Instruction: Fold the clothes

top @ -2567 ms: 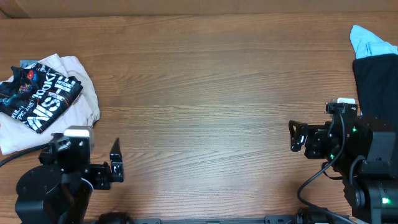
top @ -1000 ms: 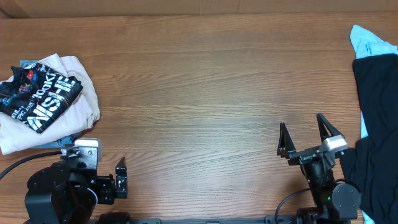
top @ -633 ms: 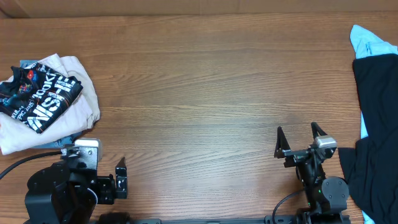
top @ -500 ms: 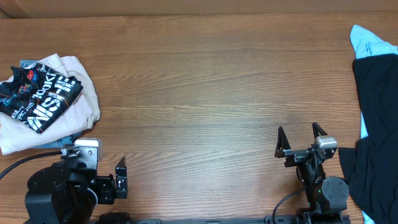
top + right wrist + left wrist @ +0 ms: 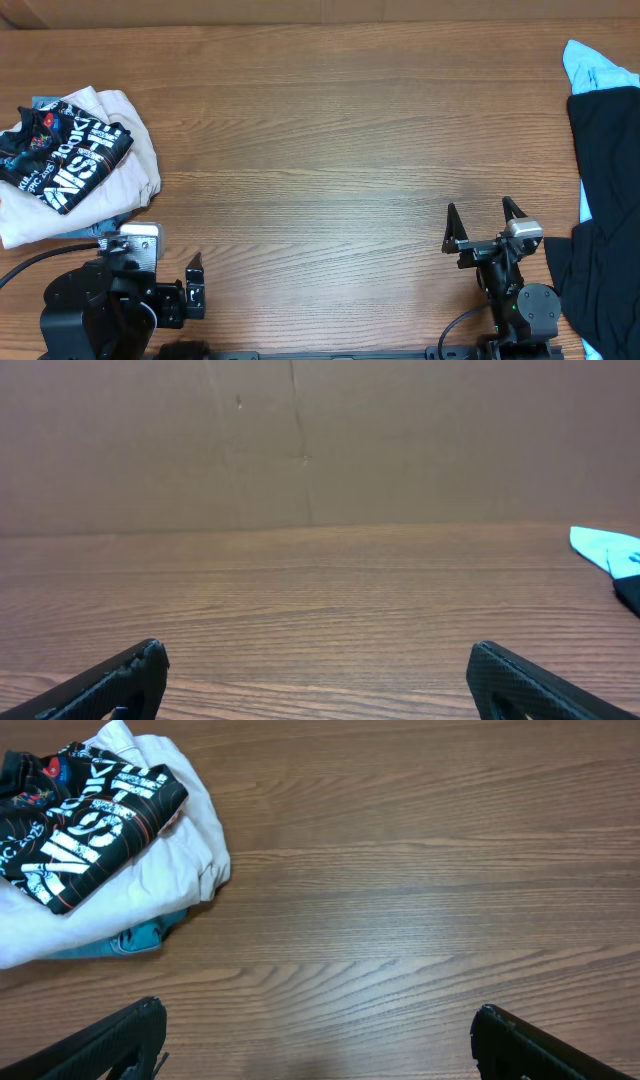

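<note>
The clothes (image 5: 65, 160), a black garment with big white lettering and thin orange lines, lie bunched on top of beige trousers (image 5: 135, 150) at the table's left edge. They also show at the upper left of the left wrist view (image 5: 90, 830). My left gripper (image 5: 145, 268) is open and empty at the front edge, below the pile and apart from it; its fingers show in the left wrist view (image 5: 320, 1030). My right gripper (image 5: 480, 215) is open and empty over bare wood at the front right, and its fingers show in the right wrist view (image 5: 315, 670).
A teal cloth (image 5: 140, 935) peeks out under the trousers. A plain black garment (image 5: 605, 200) and a light-blue cloth (image 5: 595, 68) lie at the right edge. A brown cardboard wall (image 5: 300, 440) stands behind the wooden table (image 5: 320, 150).
My right arm has come down a little and its gripper has swung to point across the table. My left arm has pulled back a little. Nothing moved in the last half second.
</note>
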